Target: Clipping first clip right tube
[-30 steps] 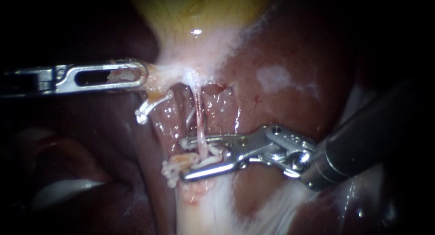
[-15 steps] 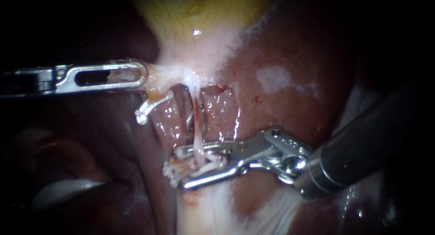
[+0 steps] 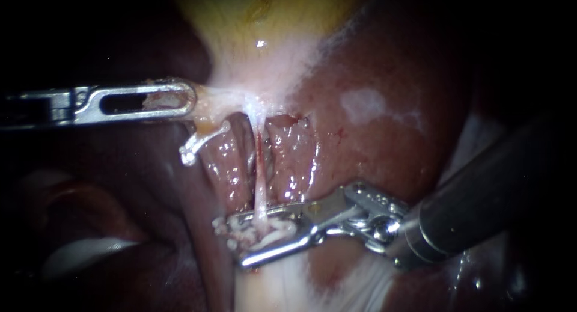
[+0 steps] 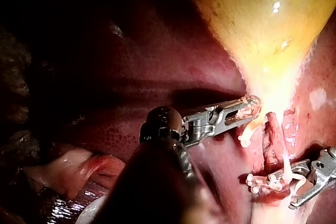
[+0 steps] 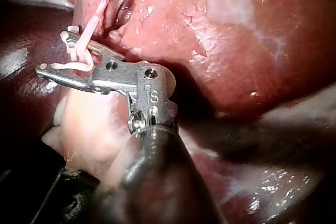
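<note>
A thin pink tube (image 3: 259,183) runs from the yellow gallbladder's (image 3: 264,17) neck down between two folds of red tissue. My right instrument (image 3: 231,243) comes in from the right. Its two jaws stand a little apart, one on each side of the tube's lower end. They carry a white clip (image 3: 270,232) that touches both. The right wrist view shows the tube (image 5: 100,9) passing into the clip (image 5: 79,66) held by my right instrument (image 5: 52,52). My left instrument (image 3: 191,100), with a slotted jaw, is shut on pale tissue at the gallbladder neck (image 4: 262,85).
Dark red liver (image 3: 372,131) lies behind and to the right. A white clip-like piece (image 3: 195,145) hangs from a pale strand just below the left jaws. Pale fatty tissue (image 3: 270,288) lies under the right jaws.
My right instrument has slid down along the tube, away from the gallbladder, and its jaws have drawn slightly closer. The tube now looks straighter. The left instrument has held still.
</note>
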Motion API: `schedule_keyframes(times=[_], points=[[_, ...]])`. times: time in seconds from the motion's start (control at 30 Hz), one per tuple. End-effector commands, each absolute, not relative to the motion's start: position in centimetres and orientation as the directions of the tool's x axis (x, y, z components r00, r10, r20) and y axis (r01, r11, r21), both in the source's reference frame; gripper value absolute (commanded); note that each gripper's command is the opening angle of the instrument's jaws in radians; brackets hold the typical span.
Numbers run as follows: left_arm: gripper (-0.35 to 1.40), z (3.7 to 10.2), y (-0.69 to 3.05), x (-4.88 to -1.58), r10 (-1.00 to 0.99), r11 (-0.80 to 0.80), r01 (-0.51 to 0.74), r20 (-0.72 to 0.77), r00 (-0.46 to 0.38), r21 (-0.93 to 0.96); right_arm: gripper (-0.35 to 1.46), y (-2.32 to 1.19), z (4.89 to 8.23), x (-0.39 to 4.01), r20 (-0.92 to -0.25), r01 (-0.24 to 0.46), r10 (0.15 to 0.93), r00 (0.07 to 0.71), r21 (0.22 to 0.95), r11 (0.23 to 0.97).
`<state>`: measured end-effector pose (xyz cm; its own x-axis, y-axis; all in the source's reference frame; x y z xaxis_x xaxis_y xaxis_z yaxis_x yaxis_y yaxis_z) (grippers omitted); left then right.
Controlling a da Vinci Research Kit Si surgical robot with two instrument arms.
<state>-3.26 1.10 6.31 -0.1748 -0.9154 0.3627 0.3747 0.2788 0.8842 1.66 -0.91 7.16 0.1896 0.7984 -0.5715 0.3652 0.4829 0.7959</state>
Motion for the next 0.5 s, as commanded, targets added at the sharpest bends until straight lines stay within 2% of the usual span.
schedule_keyframes(times=[0.03,0.5], points=[[-0.35,6.31,1.10,-3.26,-0.915,0.279,0.375,0.363,-0.175,0.884,0.40,-0.91,7.16,1.66,-0.571,0.364,0.799,0.189,0.796,0.483],[-0.35,6.32,1.10,-3.26,-0.915,0.279,0.375,0.363,-0.175,0.884,0.27,-0.88,7.17,1.67,-0.551,0.350,0.812,0.193,0.812,0.468]])
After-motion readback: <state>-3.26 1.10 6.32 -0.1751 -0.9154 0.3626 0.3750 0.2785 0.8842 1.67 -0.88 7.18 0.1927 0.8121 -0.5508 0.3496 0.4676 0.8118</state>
